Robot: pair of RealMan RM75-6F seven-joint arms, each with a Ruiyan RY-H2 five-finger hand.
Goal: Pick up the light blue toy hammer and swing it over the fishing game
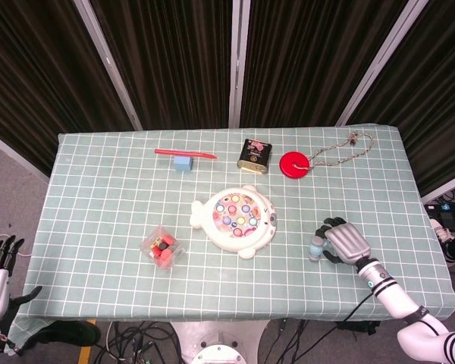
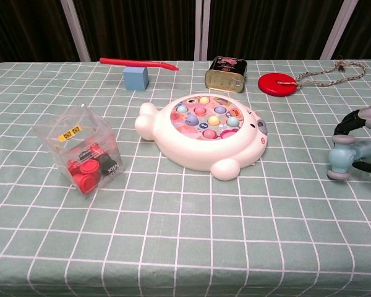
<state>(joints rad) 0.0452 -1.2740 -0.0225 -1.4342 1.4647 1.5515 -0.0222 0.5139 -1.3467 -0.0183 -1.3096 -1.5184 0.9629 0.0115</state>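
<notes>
We're at the grab: right hand (image 1: 344,243) has its fingers curled round the hammer (image 2: 342,158). Next we lift, then swing over the game (image 1: 236,220).

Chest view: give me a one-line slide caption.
Right hand closing around the light blue toy hammer on the checked tablecloth, right of the fishing game.
</notes>
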